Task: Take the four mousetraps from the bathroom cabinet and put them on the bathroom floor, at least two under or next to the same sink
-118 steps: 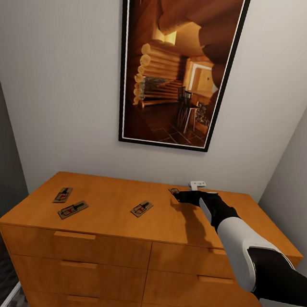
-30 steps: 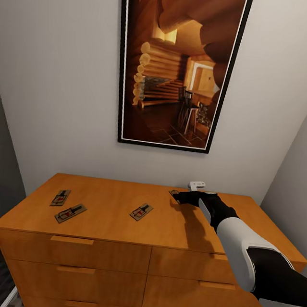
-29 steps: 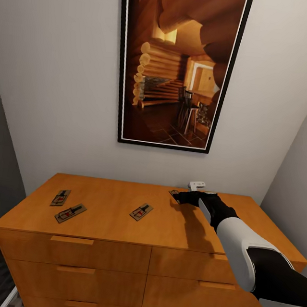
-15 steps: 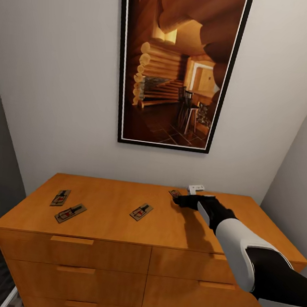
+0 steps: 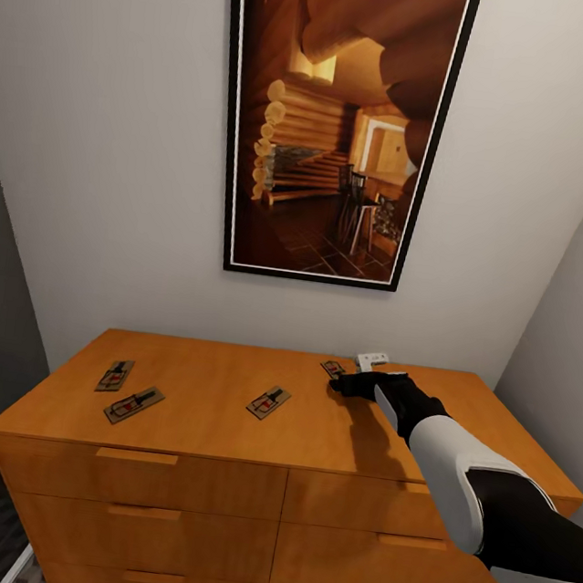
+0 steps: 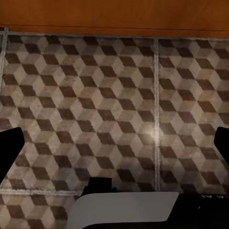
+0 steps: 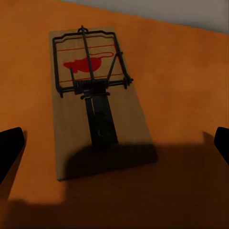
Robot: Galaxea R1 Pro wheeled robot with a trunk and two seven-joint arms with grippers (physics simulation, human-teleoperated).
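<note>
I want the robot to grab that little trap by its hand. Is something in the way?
No, nothing visible is. The mousetrap lies flat on the bare cabinet top, just ahead of the open right gripper.

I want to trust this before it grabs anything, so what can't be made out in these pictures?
- Right gripper, head view: its dark wrist covers the fingers, so their gap is unreadable there.
- Back mousetrap, head view: too small to show detail, partly behind the gripper.
- Cabinet: lower drawers cut off by the bottom edge.
- Left wrist view: the fingertips are cut off by both side edges over the floor.
</note>
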